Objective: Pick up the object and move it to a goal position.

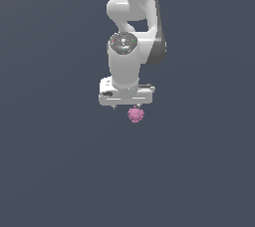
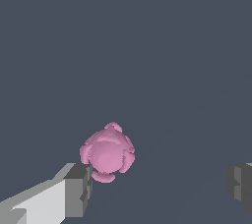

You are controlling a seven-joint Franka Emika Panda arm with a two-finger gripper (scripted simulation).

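Observation:
The object (image 1: pixel 135 115) is a small pink knobbly blob lying on the dark grey floor just under the white hand in the exterior view. My gripper (image 1: pixel 127 106) hangs right above it, pointing down. The wrist view shows the object (image 2: pixel 107 152) close to the tip of one grey finger (image 2: pixel 78 188), while the other finger (image 2: pixel 240 182) stands far off. The gripper (image 2: pixel 160 186) is open wide, with nothing between its fingers. The blob sits off-centre, beyond the fingertips and beside one of them rather than in the gap.
A plain dark grey floor (image 1: pixel 60 171) stretches all around the blob. The white arm (image 1: pixel 130 17) rises behind and above the hand. No other object shows in either view.

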